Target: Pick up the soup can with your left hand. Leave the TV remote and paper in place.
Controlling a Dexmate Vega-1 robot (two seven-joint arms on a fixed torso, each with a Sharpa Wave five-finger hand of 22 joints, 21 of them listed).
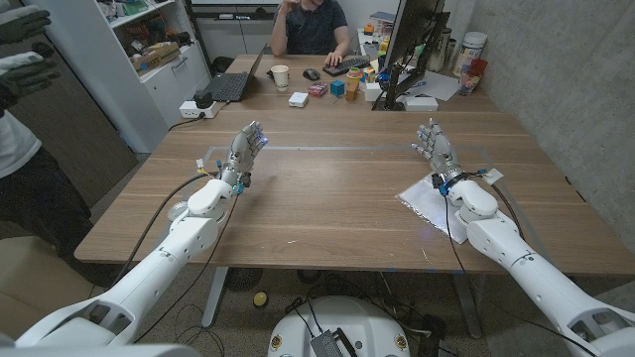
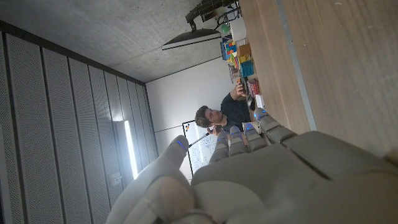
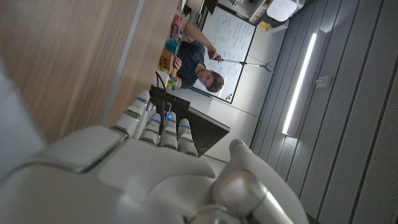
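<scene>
Head view: left hand (image 1: pixel 246 147) fingers apart, holding nothing; right hand (image 1: pixel 434 147) likewise, paper (image 1: pixel 422 200) just behind its fingers, under the wrist. Soup can and remote: cannot find either.

Left wrist view: seated person and small objects beyond fingertips (image 2: pixel 260 114).

Judgement: pre-reach; locate can first.

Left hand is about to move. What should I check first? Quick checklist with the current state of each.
1. Left hand holds nothing, fingers extended: ok.
2. Right hand holds nothing: ok.
3. Paper lies on the table by the right wrist: ok, but the wrist overlaps its edge.
4. Soup can located for the reach: cannot tell.
5. TV remote located: cannot tell.
6. Person seated at the far desk, away from both hands: ok.
</scene>
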